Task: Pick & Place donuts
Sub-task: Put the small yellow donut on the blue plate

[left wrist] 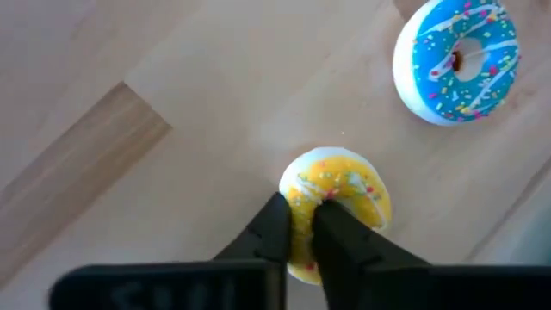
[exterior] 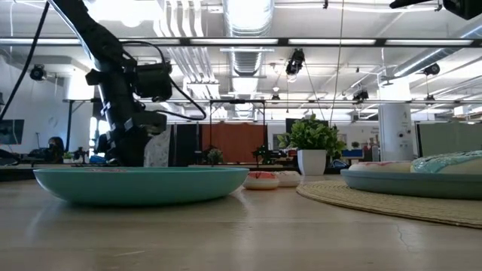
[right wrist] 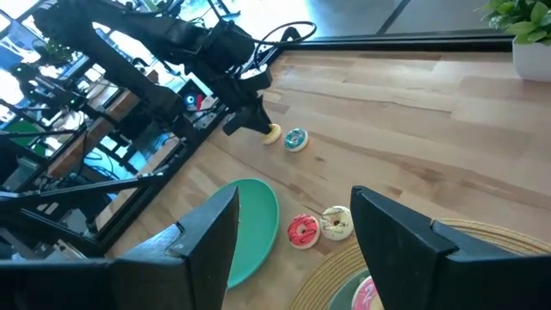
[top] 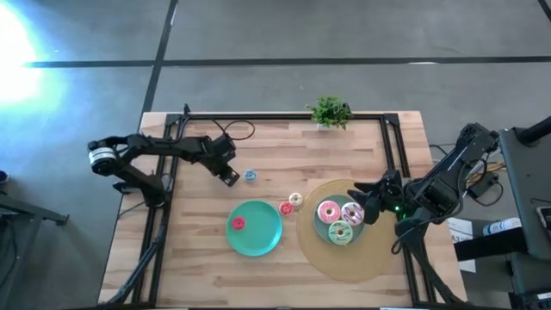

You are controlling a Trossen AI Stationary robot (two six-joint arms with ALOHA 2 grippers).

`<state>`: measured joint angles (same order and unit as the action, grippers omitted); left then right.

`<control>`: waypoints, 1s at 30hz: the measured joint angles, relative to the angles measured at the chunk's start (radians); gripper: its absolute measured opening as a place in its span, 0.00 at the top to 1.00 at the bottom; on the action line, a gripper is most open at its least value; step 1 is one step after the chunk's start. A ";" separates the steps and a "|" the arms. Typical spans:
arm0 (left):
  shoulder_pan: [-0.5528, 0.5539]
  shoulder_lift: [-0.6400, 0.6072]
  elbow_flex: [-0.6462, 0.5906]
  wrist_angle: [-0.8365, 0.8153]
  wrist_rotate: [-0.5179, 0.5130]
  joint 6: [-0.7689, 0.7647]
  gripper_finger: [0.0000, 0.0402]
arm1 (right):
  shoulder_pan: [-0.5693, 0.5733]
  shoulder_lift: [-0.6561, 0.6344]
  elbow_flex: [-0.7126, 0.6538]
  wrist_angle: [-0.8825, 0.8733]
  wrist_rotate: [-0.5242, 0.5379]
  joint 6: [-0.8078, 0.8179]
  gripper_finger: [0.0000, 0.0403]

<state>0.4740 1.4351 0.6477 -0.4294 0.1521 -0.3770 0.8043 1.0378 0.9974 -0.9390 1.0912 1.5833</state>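
Note:
My left gripper point(left wrist: 301, 213) point(top: 231, 177) is shut on a tiny yellow donut point(left wrist: 340, 196) point(right wrist: 272, 134) at the table's left middle. A tiny blue donut point(left wrist: 456, 58) point(top: 250, 175) lies flat beside it. One teal plate point(top: 263, 239) carries a tiny red donut point(top: 238, 224). Another red donut point(top: 285, 207) and a cream one point(top: 295, 200) lie on the wood. The pink point(top: 328, 211), white-purple point(top: 351, 213) and green point(top: 340, 232) donuts sit on a second teal plate point(exterior: 392, 183). My right gripper point(right wrist: 294, 207) point(top: 368, 200) hovers open at that plate's right side. My left gripper pinches the yellow donut's ring wall point(left wrist: 303, 194) on the side nearest the wrist. One finger point(left wrist: 331, 226) reaches to the hole and the other point(left wrist: 274, 231) lies on the outer rim. The fingers slant down from the table's left. Whether the donut is clear of the wood cannot be told.
A round woven mat point(top: 353, 263) lies under the second plate at right. A small potted plant point(top: 329, 112) stands at the far edge. A black frame rail point(top: 284, 119) runs along the far and side edges. Bare wood lies along the near edge.

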 joint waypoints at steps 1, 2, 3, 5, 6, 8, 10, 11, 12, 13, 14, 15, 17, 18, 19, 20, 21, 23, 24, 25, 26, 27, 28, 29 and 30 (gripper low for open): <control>0.000 0.000 0.006 -0.003 0.001 -0.004 0.97 | 0.000 0.000 0.000 0.000 0.000 0.000 0.46; -0.002 0.000 0.016 0.000 0.011 -0.010 0.98 | 0.000 0.000 0.000 0.000 0.000 0.003 0.46; -0.006 -0.001 0.030 0.002 0.023 -0.016 0.98 | 0.000 0.000 0.000 0.000 0.000 0.007 0.46; -0.022 -0.020 0.065 0.003 0.054 -0.026 0.99 | 0.001 0.000 0.000 0.000 0.000 0.007 0.46; -0.036 -0.032 0.088 0.005 0.060 -0.033 1.00 | 0.001 0.000 0.000 0.001 0.000 0.008 0.46; -0.084 -0.051 0.132 0.004 0.061 -0.041 1.00 | 0.000 0.000 0.000 0.001 0.000 0.008 0.46; -0.161 -0.059 0.183 0.003 0.069 -0.041 1.00 | 0.000 -0.001 0.000 0.003 0.000 0.007 0.46; -0.207 -0.059 0.207 0.001 0.071 -0.041 1.00 | 0.000 -0.001 -0.001 0.002 0.000 0.008 0.46; -0.256 -0.059 0.230 -0.010 0.069 -0.039 1.00 | 0.000 -0.001 -0.001 0.002 0.000 0.007 0.46; -0.310 -0.056 0.250 -0.024 0.063 -0.033 1.00 | 0.000 -0.001 -0.001 0.002 0.000 0.007 0.46; -0.368 -0.050 0.266 -0.029 0.052 -0.023 1.00 | 0.000 -0.001 -0.001 0.002 0.000 0.006 0.46; -0.424 -0.044 0.276 -0.030 0.034 -0.016 1.00 | 0.000 -0.001 -0.001 0.001 0.000 0.006 0.46; -0.528 -0.032 0.278 -0.044 -0.025 -0.024 1.00 | 0.000 -0.001 -0.001 0.000 0.000 0.001 0.46; -0.571 -0.025 0.277 -0.045 -0.051 -0.041 1.00 | 0.000 -0.001 -0.001 0.001 0.000 -0.002 0.46; -0.603 -0.019 0.274 -0.041 -0.077 -0.061 1.00 | 0.000 -0.001 -0.001 0.000 -0.001 -0.003 0.46; -0.627 -0.013 0.268 -0.041 -0.097 -0.085 1.00 | 0.000 -0.001 -0.001 0.000 -0.001 -0.004 0.46; -0.643 -0.007 0.260 -0.044 -0.117 -0.109 1.00 | 0.000 -0.001 -0.001 0.001 0.000 -0.005 0.46; -0.659 0.017 0.247 -0.036 -0.141 -0.162 1.00 | -0.001 -0.001 -0.005 0.000 0.000 -0.011 0.46; -0.660 0.028 0.238 -0.034 -0.147 -0.186 1.00 | 0.000 -0.001 -0.005 0.001 0.000 -0.013 0.46; -0.660 0.040 0.229 -0.033 -0.148 -0.205 0.99 | 0.000 -0.001 -0.007 0.001 0.000 -0.013 0.46; -0.660 0.052 0.225 -0.022 -0.146 -0.223 0.98 | 0.000 -0.001 -0.008 0.000 0.000 -0.013 0.46; -0.659 0.064 0.222 -0.005 -0.145 -0.237 0.97 | 0.000 -0.001 -0.009 0.001 0.000 -0.012 0.46; -0.659 0.077 0.220 0.003 -0.147 -0.252 0.95 | 0.000 -0.001 -0.010 0.001 0.000 -0.012 0.46; -0.659 0.091 0.219 0.003 -0.149 -0.262 0.92 | 0.000 -0.001 -0.011 0.002 0.000 -0.008 0.46; -0.659 0.102 0.217 0.008 -0.151 -0.272 0.90 | 0.000 -0.001 -0.012 0.003 0.000 -0.004 0.46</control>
<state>-0.1852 1.5369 0.8651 -0.4211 0.0008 -0.6489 0.8040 1.0367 0.9852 -0.9360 1.0908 1.5794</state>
